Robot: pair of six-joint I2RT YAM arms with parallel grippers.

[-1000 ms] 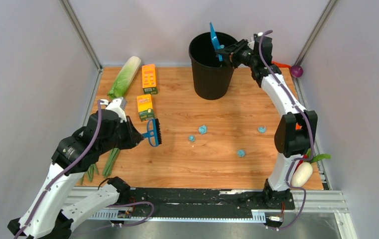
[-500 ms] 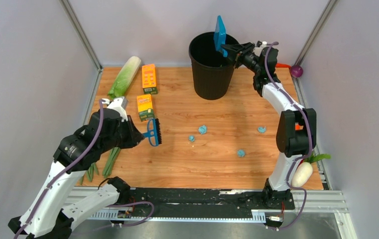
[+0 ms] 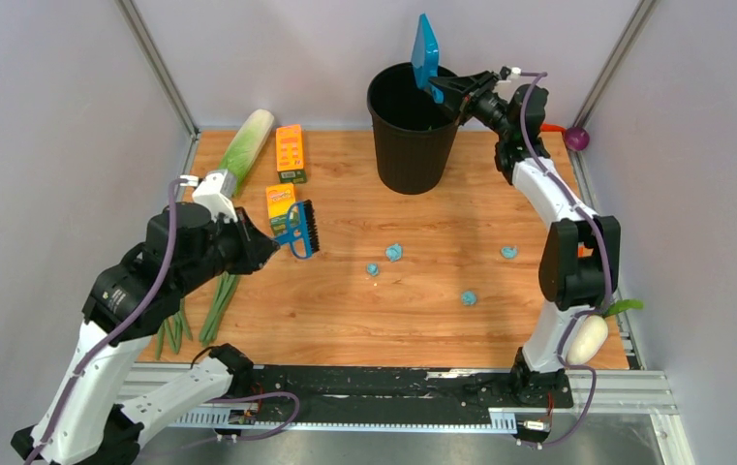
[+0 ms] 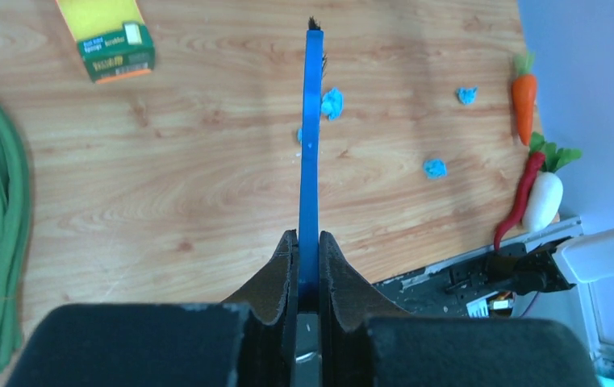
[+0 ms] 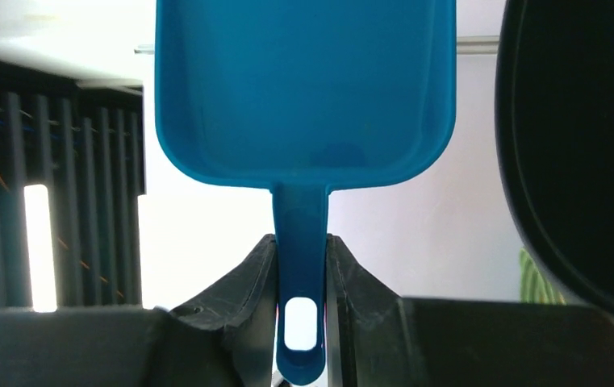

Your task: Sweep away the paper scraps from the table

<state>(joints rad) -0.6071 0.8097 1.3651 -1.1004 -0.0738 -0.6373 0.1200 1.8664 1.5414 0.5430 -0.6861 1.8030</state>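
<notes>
Both jaws clamped; right arm (image 3: 543,189) outstretched

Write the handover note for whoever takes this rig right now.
Left gripper: shut on the brush, beside the yellow box, left of the scraps.
Right gripper: shut on the dustpan handle, pan raised over the black bin, looks empty.
Paper scraps: four lie apart on the table, mid-board.
Done: nothing shown in the pan; bin contents not visible.
To do: sweep all four into the pan, tip into the bin.
</notes>
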